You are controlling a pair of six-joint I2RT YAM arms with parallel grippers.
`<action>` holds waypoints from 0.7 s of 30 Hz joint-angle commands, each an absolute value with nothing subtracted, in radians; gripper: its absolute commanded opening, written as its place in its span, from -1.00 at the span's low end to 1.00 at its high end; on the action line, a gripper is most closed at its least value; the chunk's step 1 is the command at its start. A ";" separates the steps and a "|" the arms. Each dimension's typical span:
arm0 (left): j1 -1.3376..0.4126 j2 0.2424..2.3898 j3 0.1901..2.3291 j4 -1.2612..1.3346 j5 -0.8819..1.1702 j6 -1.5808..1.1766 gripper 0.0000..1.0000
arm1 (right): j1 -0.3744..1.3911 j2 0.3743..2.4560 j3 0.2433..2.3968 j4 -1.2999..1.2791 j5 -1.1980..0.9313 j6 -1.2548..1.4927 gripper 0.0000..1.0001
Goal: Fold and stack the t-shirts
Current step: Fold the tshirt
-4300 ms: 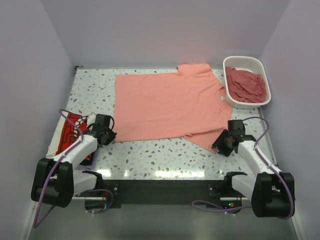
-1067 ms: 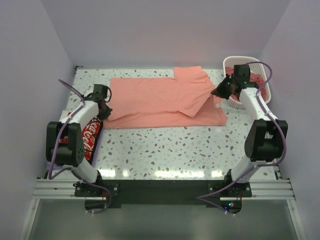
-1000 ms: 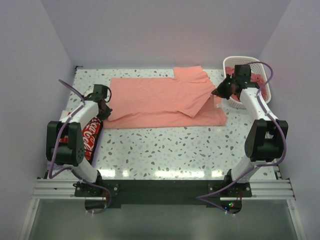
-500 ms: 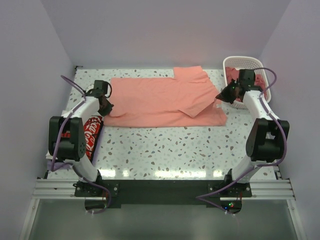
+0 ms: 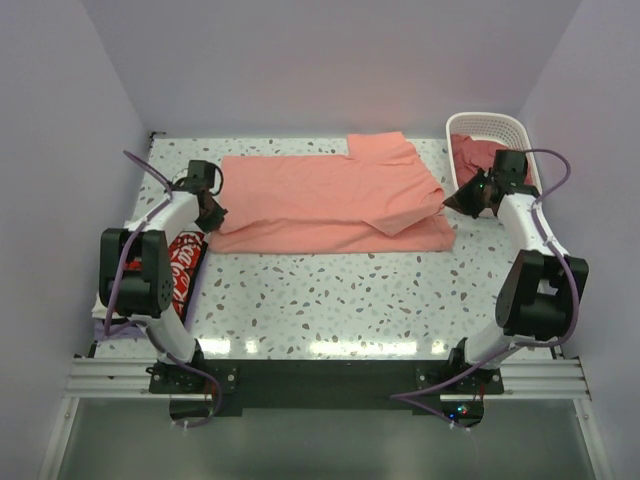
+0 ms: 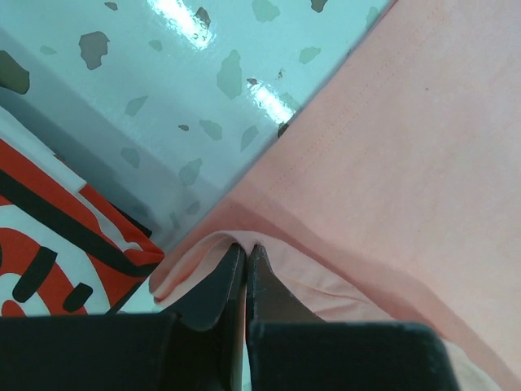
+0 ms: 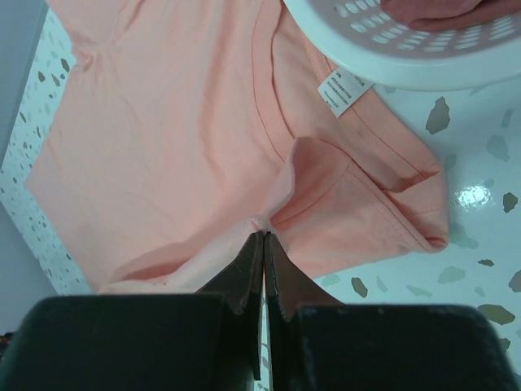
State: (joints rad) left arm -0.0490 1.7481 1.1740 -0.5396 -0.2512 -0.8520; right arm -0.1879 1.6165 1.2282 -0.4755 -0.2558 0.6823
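From above, a pale terrazzo table (image 5: 330, 300) speckled with grey chips fills the floor of a plain lilac-walled booth (image 5: 330, 60), with ceiling lights glaring off its near edge. A salmon t-shirt (image 5: 330, 195) lies across the far half, doubled over so its near edge is a fold. The left gripper (image 5: 212, 212) is at the shirt's left corner and the right gripper (image 5: 452, 203) at its right corner. A white slatted basket (image 5: 490, 122) in the far right corner holds darker pink cloth (image 5: 480, 152) (probably more tees, though it is too bunched to tell). A white printed t-shirt (image 5: 180, 272) lies at the table's left edge, partly under the left arm.

In the left wrist view, the left gripper (image 6: 246, 251) has its fingers pressed together, pinching the salmon t-shirt (image 6: 391, 163) at its folded corner. The glossy table (image 6: 163, 98) shows beside it, and the printed t-shirt's red-and-black pattern (image 6: 49, 244) lies to the left.

In the right wrist view, the right gripper (image 7: 264, 238) is likewise closed on a pinch of the salmon t-shirt (image 7: 179, 122) near the collar. The neck label (image 7: 343, 88) lies just beside the basket's rim (image 7: 391, 49), and the table (image 7: 480, 163) is to the right.
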 commanded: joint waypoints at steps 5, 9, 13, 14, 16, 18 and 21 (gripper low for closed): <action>-0.037 1.681 1.180 -0.512 -0.244 -0.833 -1.00 | -0.192 1.522 1.213 -0.431 -0.270 0.695 -1.00; -0.035 1.713 1.207 -0.517 -0.232 -0.830 -1.00 | -0.193 1.532 1.216 -0.433 -0.267 0.696 -1.00; -0.035 1.738 1.215 -0.509 -0.224 -0.830 -1.00 | -0.193 1.558 1.223 -0.423 -0.273 0.703 -1.00; -0.035 1.747 1.215 -0.505 -0.219 -0.828 -1.00 | -0.193 1.563 1.224 -0.422 -0.273 0.701 -1.00; -0.035 1.756 1.218 -0.485 -0.204 -0.825 -1.00 | -0.193 1.581 1.230 -0.417 -0.272 0.704 -1.00; -0.035 1.776 1.229 -0.473 -0.189 -0.815 -1.00 | -0.193 1.592 1.236 -0.416 -0.272 0.704 -1.00; -0.035 1.808 1.256 -0.480 -0.180 -0.805 -1.00 | -0.193 1.611 1.247 -0.416 -0.268 0.704 -1.00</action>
